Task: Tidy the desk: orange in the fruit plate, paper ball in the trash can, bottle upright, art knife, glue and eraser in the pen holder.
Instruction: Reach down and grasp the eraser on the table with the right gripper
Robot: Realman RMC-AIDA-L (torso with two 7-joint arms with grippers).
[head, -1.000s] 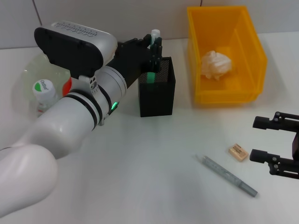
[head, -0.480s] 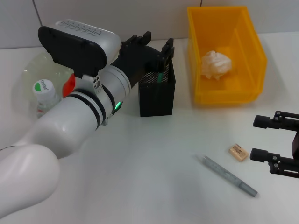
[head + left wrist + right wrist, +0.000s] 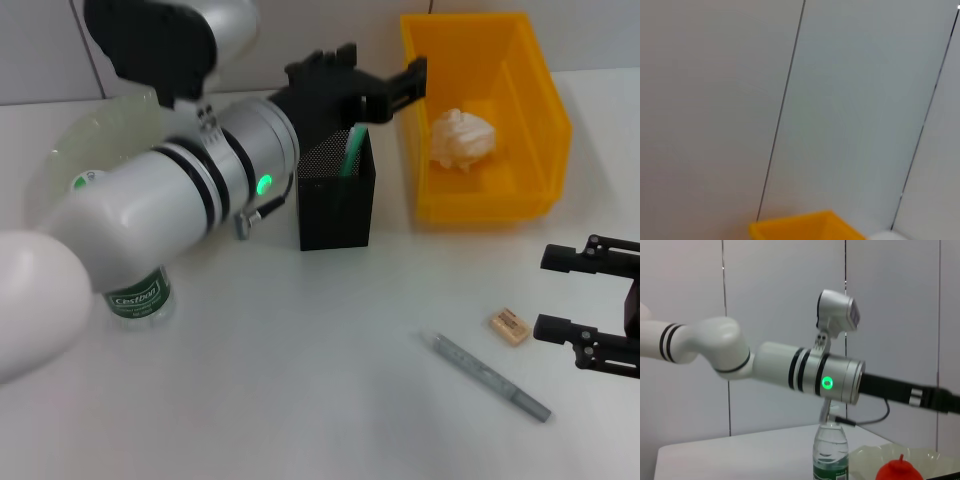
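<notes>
My left gripper [image 3: 385,68] hangs open and holds nothing, just above the black mesh pen holder [image 3: 336,196]. The green glue [image 3: 350,156] leans inside the holder. The paper ball [image 3: 462,137] lies in the yellow trash can [image 3: 487,205]. On the table at the right lie the beige eraser [image 3: 509,327] and the grey art knife [image 3: 486,377]. My right gripper [image 3: 560,296] sits open just right of the eraser. The bottle [image 3: 135,296] stands upright, partly behind my left arm. The orange [image 3: 900,470] rests in the fruit plate [image 3: 871,456].
The fruit plate [image 3: 95,135] is at the far left by the wall. The left wrist view shows the wall and a corner of the trash can [image 3: 805,227]. My left forearm spans the table's left side, over the bottle [image 3: 830,449].
The left gripper let go of the glue, which dropped into the pen holder. It then rose and swung right. The arm lifted, uncovering the bottle's lower part. The right arm stayed still.
</notes>
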